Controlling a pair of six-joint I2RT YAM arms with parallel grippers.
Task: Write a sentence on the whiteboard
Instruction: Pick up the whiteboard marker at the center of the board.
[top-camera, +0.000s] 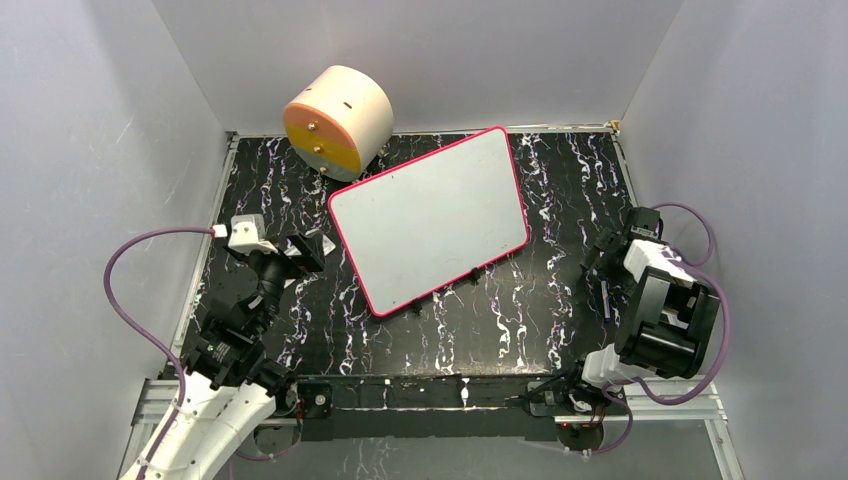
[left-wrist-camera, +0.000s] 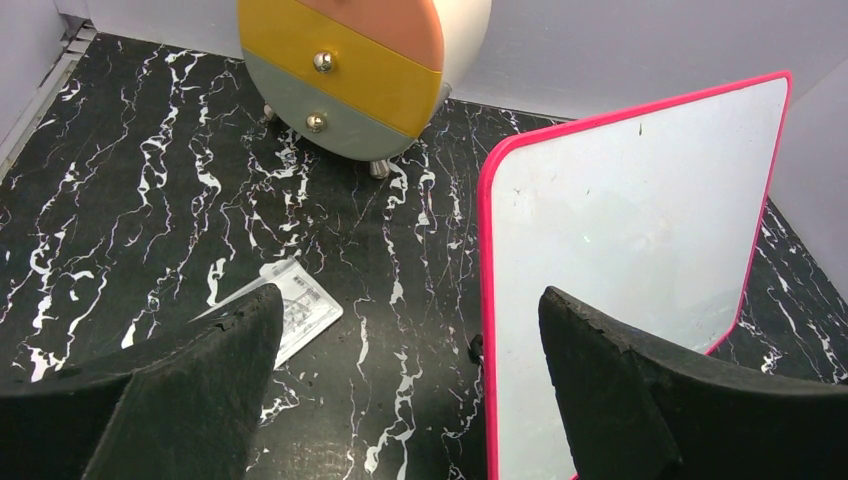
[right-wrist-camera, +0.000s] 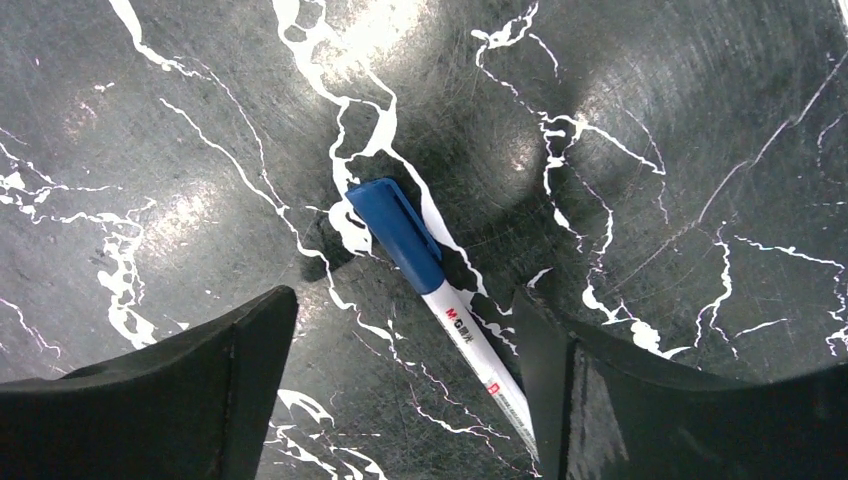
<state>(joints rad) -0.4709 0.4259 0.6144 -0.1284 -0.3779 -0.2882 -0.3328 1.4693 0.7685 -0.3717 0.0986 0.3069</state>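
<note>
The whiteboard (top-camera: 430, 220) lies tilted mid-table, pink-red border, its surface blank; no sentence shows on it. In the left wrist view the whiteboard (left-wrist-camera: 630, 230) is at the right. My left gripper (top-camera: 303, 252) is open and empty just left of the board; its jaws (left-wrist-camera: 410, 310) point toward the board's left edge. A marker (right-wrist-camera: 440, 290) with a blue cap and white barrel lies on the table. My right gripper (right-wrist-camera: 402, 300) is open above it, the barrel running close to the right finger (right-wrist-camera: 600, 400). In the top view the right gripper (top-camera: 606, 262) is right of the board.
A round cream drawer cabinet (top-camera: 338, 120) with yellow and grey drawers stands at the back left, also in the left wrist view (left-wrist-camera: 350, 70). A small white printed card (left-wrist-camera: 300, 305) lies under the left finger. Grey walls enclose the black marbled table (top-camera: 500, 320).
</note>
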